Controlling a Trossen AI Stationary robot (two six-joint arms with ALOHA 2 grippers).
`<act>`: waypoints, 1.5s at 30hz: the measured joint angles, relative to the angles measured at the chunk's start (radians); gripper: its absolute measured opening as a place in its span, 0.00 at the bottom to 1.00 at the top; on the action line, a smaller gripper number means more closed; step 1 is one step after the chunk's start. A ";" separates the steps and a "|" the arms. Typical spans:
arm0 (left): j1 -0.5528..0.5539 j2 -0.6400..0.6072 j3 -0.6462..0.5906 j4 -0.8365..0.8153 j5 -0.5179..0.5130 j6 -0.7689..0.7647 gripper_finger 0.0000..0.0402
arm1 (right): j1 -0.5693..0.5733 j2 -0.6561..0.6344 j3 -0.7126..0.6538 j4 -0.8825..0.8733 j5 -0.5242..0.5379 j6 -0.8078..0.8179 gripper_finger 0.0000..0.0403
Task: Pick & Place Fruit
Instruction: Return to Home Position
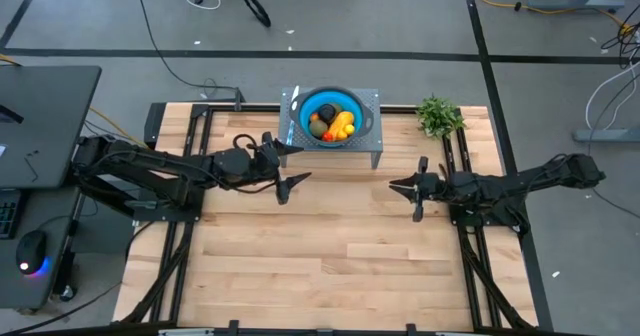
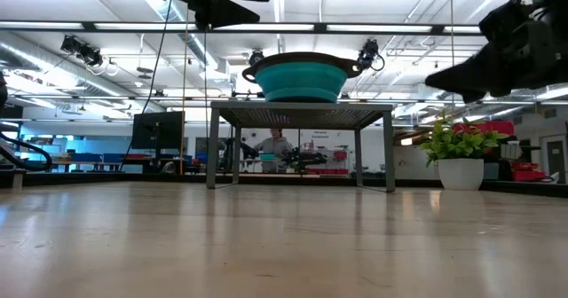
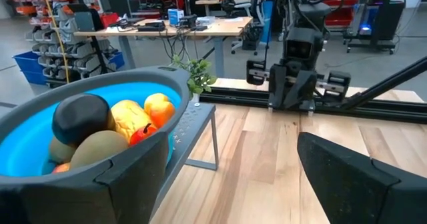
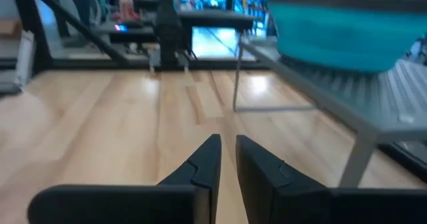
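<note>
- My left gripper [image 1: 298, 164] hangs over the table [image 1: 330, 246], close beside the front left corner of the metal stand [image 1: 368, 142]. Its fingers [image 3: 347, 177] are spread wide, gripping nothing and touching nothing.
- My right gripper [image 1: 397, 185] hangs over the right middle of the table, well apart from the stand. Its fingers [image 4: 203, 164] are drawn almost together with only a thin slit between them, and nothing is in it.
- The fruit [image 1: 333, 125] sits heaped in the blue bowl [image 1: 325, 99], which stands on the stand at the middle of the table's far edge.
- In the heap, seen from my left wrist, the black fruit [image 3: 80, 116] rides on top, touching the yellow fruit [image 3: 130, 117]. A green fruit [image 3: 100, 149] lies below them, and an orange fruit [image 3: 159, 107] rests against the rim.
- The yellow fruit seems to lie with its length running across the bowl towards the plant side, but the pile hides its ends.
- Open boards stretch between my two grippers and on to the near edge.
- A potted plant [image 1: 438, 116] stands at the far right, just beside the stand.
</note>
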 joint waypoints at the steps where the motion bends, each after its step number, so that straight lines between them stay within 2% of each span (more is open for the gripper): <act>1: 0.000 0.000 0.000 0.001 -0.001 0.000 0.85 | 0.000 -0.008 0.000 0.009 -0.006 -0.005 0.13; 7: 0.000 -0.007 0.000 0.026 -0.033 0.004 0.84 | 0.001 -0.077 0.000 -0.043 -0.011 -0.009 0.13; 11: 0.000 -0.034 -0.016 0.045 -0.053 0.005 0.78 | 0.001 -0.121 0.000 -0.116 -0.011 0.009 0.13; 18: 0.000 -0.138 -0.230 0.266 -0.045 0.004 0.65 | 0.001 -0.195 0.000 -0.146 -0.011 0.020 0.13; 25: -0.003 -0.365 -0.466 0.325 -0.022 -0.080 0.54 | 0.001 -0.266 0.000 -0.182 -0.011 0.012 0.13; 35: -0.003 -0.740 -0.736 0.363 0.000 -0.086 0.44 | 0.002 -0.285 0.000 -0.229 -0.011 0.047 0.13; 40: -0.004 -0.886 -0.737 0.220 0.050 -0.065 0.40 | 0.001 -0.285 0.000 -0.230 -0.011 0.048 0.13; 45: -0.004 -0.967 -0.737 0.190 0.124 -0.057 0.36 | 0.001 -0.285 0.000 -0.245 -0.002 0.041 0.13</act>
